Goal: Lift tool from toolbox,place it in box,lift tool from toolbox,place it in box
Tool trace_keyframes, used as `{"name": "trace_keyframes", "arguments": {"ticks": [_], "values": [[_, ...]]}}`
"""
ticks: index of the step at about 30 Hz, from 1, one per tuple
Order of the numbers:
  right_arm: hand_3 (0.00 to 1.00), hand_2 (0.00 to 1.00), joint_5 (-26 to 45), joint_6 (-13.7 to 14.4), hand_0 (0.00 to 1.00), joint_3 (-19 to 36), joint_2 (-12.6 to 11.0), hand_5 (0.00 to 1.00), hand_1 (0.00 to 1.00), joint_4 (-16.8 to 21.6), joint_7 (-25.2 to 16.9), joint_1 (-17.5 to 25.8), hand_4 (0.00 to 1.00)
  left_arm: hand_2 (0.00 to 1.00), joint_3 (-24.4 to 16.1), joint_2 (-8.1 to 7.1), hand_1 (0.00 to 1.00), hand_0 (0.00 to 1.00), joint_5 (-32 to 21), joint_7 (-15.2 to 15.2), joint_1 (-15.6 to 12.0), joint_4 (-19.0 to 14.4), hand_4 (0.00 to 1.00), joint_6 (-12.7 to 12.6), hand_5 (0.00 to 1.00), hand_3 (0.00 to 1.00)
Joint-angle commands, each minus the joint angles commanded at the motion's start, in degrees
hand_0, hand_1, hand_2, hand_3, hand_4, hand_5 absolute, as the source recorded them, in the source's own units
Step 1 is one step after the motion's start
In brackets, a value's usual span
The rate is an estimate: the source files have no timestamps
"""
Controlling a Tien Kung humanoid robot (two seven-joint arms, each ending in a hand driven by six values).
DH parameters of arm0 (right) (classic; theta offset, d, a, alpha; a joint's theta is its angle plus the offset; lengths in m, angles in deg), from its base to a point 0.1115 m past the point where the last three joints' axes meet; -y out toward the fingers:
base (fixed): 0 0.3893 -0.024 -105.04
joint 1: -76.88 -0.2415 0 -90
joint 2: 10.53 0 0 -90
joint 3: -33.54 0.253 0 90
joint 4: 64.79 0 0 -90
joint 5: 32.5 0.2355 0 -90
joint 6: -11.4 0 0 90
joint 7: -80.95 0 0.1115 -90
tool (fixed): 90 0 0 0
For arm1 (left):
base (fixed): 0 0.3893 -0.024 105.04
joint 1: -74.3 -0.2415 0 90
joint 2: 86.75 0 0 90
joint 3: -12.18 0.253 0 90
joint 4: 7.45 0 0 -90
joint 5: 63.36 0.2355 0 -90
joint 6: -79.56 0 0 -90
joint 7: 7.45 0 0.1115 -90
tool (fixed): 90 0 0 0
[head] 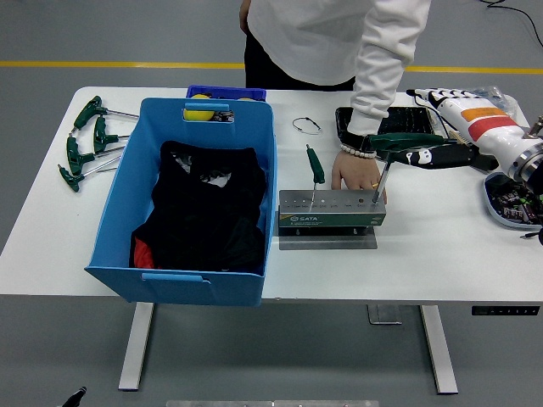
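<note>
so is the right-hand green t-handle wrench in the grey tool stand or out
In: the green T-handle wrench has its shaft tip in a hole of the grey tool stand.

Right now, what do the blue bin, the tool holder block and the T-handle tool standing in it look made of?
Blue bin: looks like moulded plastic, smooth and slightly glossy, with moulded grip handles. Tool holder block: apparently brushed metal, matte grey top with a row of holes, dark printed front, on a flat grey base. T-handle tool: green grip, probably plastic or rubber; thin shiny shaft looks like steel.
</note>
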State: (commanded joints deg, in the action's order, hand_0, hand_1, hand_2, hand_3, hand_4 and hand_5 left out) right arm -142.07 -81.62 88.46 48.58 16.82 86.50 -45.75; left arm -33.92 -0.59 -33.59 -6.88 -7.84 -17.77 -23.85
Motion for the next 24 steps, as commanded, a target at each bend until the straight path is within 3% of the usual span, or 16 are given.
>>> {"name": "trace_keyframes", "arguments": {"ticks": [3,4,9,10,15,16,21,22,24], "values": [[0.892,0.837,0.61,-0.84,0.981,-1.60,1.24,0.753,0.863,-2.01,1.42,-2.11,0.998,0.823,0.11,-0.01,0.804,0.782,-0.21,0.07,0.06,0.00,0.722,-0.05,0.597,0.737],[0.819,0.709,0.50,-1.03,0.886,-1.91,1.52,0.750,0.748,-2.47,1.75,-2.53,0.998,0.822,0.03,0.00,0.803,0.783,-0.15,0.07,0.07,0.00,0.723,-0.06,0.596,0.737],[0.819,0.709,-0.09,-1.98,0.886,-4.15,3.50,0.750,0.748,-5.80,3.00,-5.12,0.998,0.822,-0.07,-0.06,0.803,0.783,-0.32,0.28,0.20,0.00,0.723,-0.25,0.596,0.737],[0.704,0.585,-0.23,-1.98,0.799,-4.69,3.82,0.748,0.640,-6.43,3.02,-5.60,0.998,0.821,-0.18,-0.07,0.804,0.783,-0.23,0.30,0.23,0.00,0.723,-0.29,0.595,0.737],[0.704,0.585,-1.31,-2.02,0.799,-7.09,5.17,0.748,0.640,-9.23,3.20,-7.47,0.998,0.821,-0.45,-0.13,0.804,0.783,-0.11,0.40,0.29,0.00,0.723,-0.44,0.595,0.737],[0.640,0.500,-1.51,-2.19,0.694,-7.55,5.45,0.752,0.551,-9.82,3.32,-7.78,0.998,0.820,-0.54,-0.14,0.804,0.784,-0.04,0.42,0.29,0.00,0.723,-0.49,0.596,0.733],[0.640,0.500,-1.81,-2.54,0.694,-8.94,6.46,0.752,0.551,-12.24,3.63,-8.54,0.998,0.820,-0.56,-0.16,0.804,0.784,-0.14,0.50,0.29,0.00,0.723,-0.59,0.596,0.733],[0.506,0.399,-1.73,-2.41,0.417,-9.06,6.59,0.755,0.439,-12.54,3.57,-8.55,0.998,0.819,-0.55,-0.18,0.805,0.784,-0.15,0.50,0.29,0.00,0.722,-0.60,0.595,0.732],[0.506,0.399,-1.16,-1.32,0.417,-9.06,6.88,0.755,0.439,-13.12,3.26,-8.27,0.998,0.819,-0.59,-0.23,0.805,0.784,-0.03,0.46,0.33,0.00,0.722,-0.61,0.595,0.732]]}}
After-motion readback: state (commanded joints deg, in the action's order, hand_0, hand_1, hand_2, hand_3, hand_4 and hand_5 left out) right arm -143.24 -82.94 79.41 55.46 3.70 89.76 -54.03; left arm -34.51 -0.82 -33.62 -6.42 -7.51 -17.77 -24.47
